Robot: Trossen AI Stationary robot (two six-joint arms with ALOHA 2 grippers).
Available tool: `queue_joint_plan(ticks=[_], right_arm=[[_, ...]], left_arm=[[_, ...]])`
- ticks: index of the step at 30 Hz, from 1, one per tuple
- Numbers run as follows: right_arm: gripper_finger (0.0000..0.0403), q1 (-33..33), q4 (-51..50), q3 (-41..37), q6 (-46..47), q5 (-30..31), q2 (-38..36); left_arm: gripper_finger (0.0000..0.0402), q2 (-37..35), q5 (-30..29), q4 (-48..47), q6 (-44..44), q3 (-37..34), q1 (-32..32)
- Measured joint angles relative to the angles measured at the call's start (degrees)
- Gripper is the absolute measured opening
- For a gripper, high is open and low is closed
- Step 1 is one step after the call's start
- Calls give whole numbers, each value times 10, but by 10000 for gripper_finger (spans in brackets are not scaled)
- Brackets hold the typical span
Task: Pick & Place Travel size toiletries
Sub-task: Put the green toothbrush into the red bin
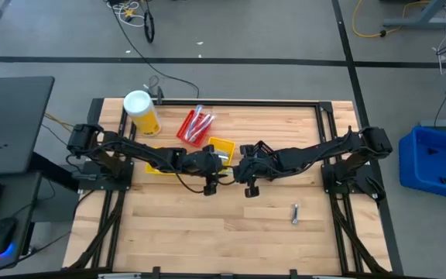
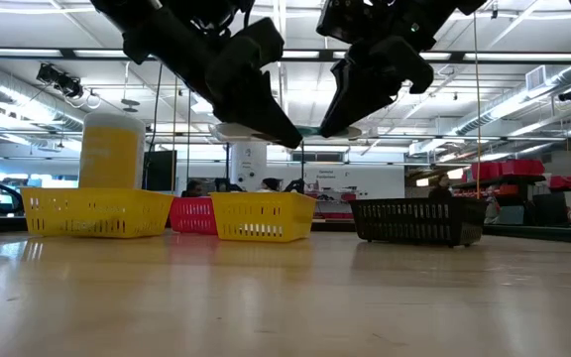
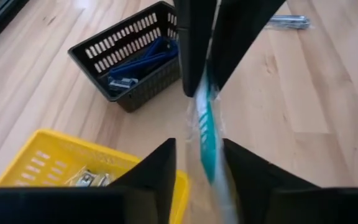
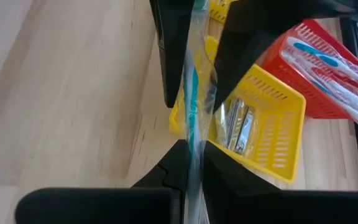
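A teal toothbrush in a clear wrapper (image 3: 207,124) (image 4: 192,87) hangs in the air over the table's middle, between my two grippers. My right gripper (image 4: 194,155) (image 1: 244,167) is shut on it. My left gripper (image 3: 199,152) (image 1: 221,165) faces it from the left. Its fingers are open and stand on either side of the wrapper. More wrapped toothbrushes lie in the red bin (image 4: 316,68) (image 1: 196,126). Blue razors lie in the black bin (image 3: 129,56). One small item (image 1: 295,213) (image 3: 288,22) lies flat on the table near its right front. My right gripper pinches the wrapped toothbrush between its two fingers at the wrapper's end nearest to it (image 4: 194,140). It comes from the table's right, slanting down, and the toothbrush runs on past the fingertips toward my left gripper. The toothbrush is lifted clear of the table.
A yellow canister with a white lid (image 1: 142,112) stands at the far left. Two yellow bins (image 1: 221,147) (image 1: 157,164) sit behind and under my arms; one (image 4: 272,124) holds small metal items. The black bin (image 2: 419,220) sits right of them. The near half of the table (image 1: 207,232) is bare wood.
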Motion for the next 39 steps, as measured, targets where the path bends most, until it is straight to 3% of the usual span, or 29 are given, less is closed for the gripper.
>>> queue_joint_plan(ticks=[9,14,19,22,31,39], right_arm=[[35,-8,4,0,15,-4,0],[49,-10,7,0,26,-4,0],[87,-12,9,0,30,-18,0],[110,-12,0,0,42,6,0],[153,-9,-61,0,76,39,-40],[161,-9,-147,0,147,62,-107]], left_arm=[[44,0,24,2,14,0,0],[42,0,13,1,15,0,0],[49,0,14,1,14,0,-1],[38,0,9,-4,-4,0,-1],[49,0,-61,-13,-56,0,-1],[36,-31,-215,-19,-85,-1,5]])
